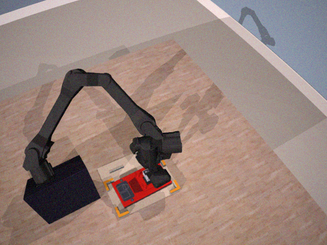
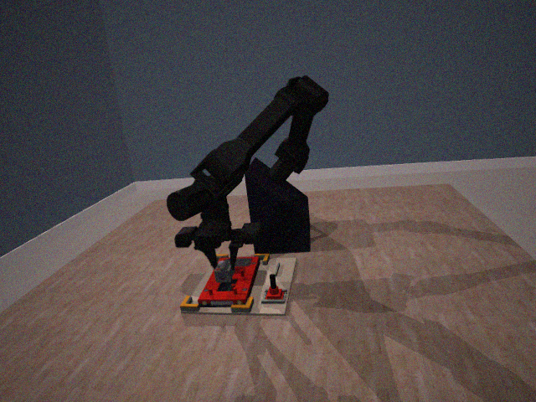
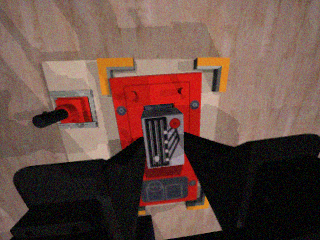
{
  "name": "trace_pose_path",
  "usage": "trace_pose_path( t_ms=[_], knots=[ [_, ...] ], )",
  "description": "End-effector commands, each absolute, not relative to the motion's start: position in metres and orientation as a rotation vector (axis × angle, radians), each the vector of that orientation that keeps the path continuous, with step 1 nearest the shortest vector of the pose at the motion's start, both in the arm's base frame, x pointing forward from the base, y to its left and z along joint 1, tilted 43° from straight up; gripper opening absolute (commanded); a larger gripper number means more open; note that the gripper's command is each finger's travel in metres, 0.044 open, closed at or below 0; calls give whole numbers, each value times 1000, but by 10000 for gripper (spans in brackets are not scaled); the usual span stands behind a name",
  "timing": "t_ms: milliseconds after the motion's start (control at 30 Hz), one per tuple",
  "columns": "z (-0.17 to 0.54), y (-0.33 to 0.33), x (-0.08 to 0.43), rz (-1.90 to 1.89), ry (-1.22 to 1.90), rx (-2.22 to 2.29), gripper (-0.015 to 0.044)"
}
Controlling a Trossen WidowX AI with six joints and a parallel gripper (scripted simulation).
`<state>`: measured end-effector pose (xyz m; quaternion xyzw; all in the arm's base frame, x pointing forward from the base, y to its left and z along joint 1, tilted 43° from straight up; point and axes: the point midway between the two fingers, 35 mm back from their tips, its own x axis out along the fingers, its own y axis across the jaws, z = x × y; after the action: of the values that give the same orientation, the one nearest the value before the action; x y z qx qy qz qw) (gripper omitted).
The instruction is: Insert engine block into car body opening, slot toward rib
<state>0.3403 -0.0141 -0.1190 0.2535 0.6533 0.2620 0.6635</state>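
Note:
The grey engine block (image 1: 145, 175) (image 2: 223, 273) (image 3: 163, 142) is held between the fingers of my gripper (image 2: 224, 266) (image 3: 163, 139), which is shut on it. Its grooved top with a red round spot faces the wrist camera. The red car body (image 1: 142, 194) (image 2: 246, 273) (image 3: 155, 80) lies flat below. In the exterior view the block hangs just above the body, and the dark opening (image 2: 224, 286) shows under it. The wrist view shows the block over the opening, hiding most of it. The rib and the block's slot side cannot be made out.
Orange corner brackets (image 1: 175, 187) (image 2: 242, 305) (image 3: 220, 67) surround the body on a pale board (image 2: 255, 298) (image 3: 85, 145). A red base with an upright black stick (image 2: 273, 286) (image 3: 50, 118) stands beside the body. A thin grey bar (image 1: 116, 169) (image 2: 273, 268) lies on the board.

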Motion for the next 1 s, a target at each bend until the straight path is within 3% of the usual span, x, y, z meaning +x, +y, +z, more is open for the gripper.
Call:
trace_pose_path(
  t_ms=[0, 967],
  knots=[
    [-120, -15, 340, 583, 1480, 578, 158],
    [-120, -15, 340, 614, 1464, 544, 158]
  ],
)
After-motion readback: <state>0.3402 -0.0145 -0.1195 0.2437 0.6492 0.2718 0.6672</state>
